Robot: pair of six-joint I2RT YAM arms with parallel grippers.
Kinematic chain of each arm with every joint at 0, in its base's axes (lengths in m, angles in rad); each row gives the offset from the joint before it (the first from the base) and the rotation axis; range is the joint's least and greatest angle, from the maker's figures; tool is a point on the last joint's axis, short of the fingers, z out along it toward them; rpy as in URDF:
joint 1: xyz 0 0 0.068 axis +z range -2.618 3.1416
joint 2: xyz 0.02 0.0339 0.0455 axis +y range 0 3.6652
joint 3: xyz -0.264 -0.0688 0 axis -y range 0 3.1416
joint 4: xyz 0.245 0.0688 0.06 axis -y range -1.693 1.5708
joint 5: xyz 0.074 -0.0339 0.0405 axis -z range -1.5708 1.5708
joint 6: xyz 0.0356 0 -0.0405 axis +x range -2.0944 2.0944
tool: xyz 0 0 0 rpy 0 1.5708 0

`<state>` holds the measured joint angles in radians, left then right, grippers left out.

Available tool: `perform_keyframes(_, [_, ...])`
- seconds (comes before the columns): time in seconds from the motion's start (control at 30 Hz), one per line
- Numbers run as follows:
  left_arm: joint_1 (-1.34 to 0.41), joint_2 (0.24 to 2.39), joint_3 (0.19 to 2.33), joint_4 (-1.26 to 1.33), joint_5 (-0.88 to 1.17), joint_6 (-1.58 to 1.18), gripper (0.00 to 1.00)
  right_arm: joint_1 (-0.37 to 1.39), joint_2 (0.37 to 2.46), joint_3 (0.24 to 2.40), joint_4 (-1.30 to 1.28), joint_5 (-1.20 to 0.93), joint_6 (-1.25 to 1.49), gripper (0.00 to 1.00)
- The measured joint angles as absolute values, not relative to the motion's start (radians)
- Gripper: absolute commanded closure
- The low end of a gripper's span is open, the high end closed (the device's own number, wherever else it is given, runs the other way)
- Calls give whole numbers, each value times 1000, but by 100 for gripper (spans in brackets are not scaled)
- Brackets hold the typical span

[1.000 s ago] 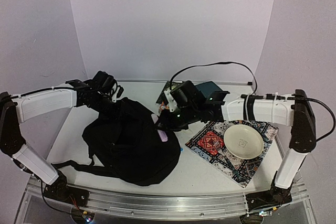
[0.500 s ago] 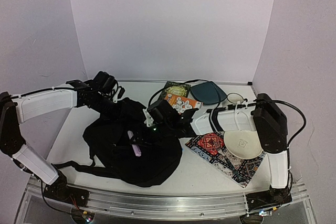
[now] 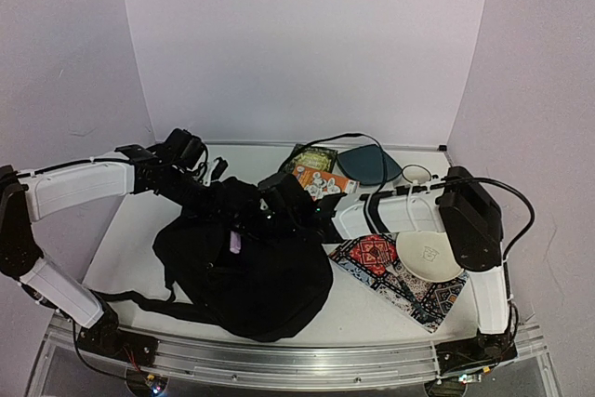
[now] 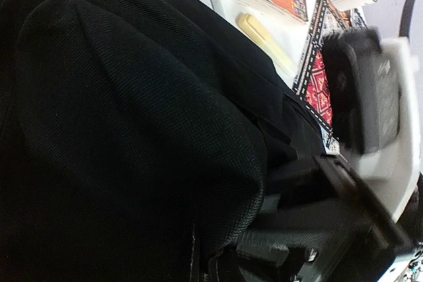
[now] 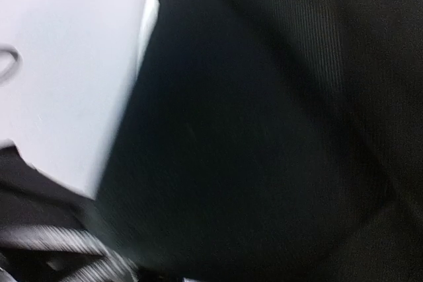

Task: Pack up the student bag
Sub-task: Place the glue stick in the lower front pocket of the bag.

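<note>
**Two robot arms meet at a black backpack**

A large, soft black backpack (image 3: 251, 276) lies slumped on the left half of a white table (image 3: 130, 230). It is the biggest thing there. Its straps trail toward the near left edge.

The left arm reaches in from the left side. The left claw (image 3: 210, 189) is clenched on the fabric at the far edge of the backpack. The left wrist camera is pressed so close that woven black cloth fills more than half of its view.

The right arm stretches across from the right side. The right claw (image 3: 271, 211) sits low against the upper middle of the backpack, black against black. The right wrist camera shows mostly blurred dark fabric, so I cannot tell whether this claw is released or grasping anything. A small lilac thing (image 3: 234, 243) shows on the dark fabric just beyond it, and I cannot tell if the two touch.

Behind the backpack, near the back wall, an orange book (image 3: 321, 180) lies partly on a green book (image 3: 313, 157). A flat teal pouch (image 3: 369, 165) is just beside them on the right. In the left wrist view a short yellow stick (image 4: 264, 41) lies near the orange book.

On the right half of the table is a patterned cloth (image 3: 376, 256) in red, black and white. A pale round bowl (image 3: 429, 256) rests on it.
</note>
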<state>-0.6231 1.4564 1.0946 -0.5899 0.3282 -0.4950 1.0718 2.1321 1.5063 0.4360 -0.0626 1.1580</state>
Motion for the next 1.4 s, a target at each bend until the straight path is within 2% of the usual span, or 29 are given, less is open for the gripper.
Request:
perform_keyframes(0.23, [-617,1452,1091,-577,329,-497,100,1072,2213,1566,506,-3,1174,60])
perform_keyframes(0.37, [-614,1434,1089,-581,289,-499,100,1069,2239,1591,524,-20,1149,51])
perform_keyframes(0.63, [-625,1395,1058,-584,239,-497,100,1069,2202,1514,578,-46,1029,44])
perform_keyframes(0.83, [-623,1360,1030,-588,169,-484,100,1080,2045,1380,528,-79,895,36])
perform_keyframes(1.0, [-618,1318,1025,-649,91,-445,100,1083,1909,1351,415,-66,753,31])
perform_keyframes(1.3, [-607,1296,1026,-754,1,-336,100,1037,1785,1347,167,99,561,29])
perform_keyframes(1.4, [-605,1284,1026,-787,-26,-313,100,1006,1785,1335,100,156,514,32])
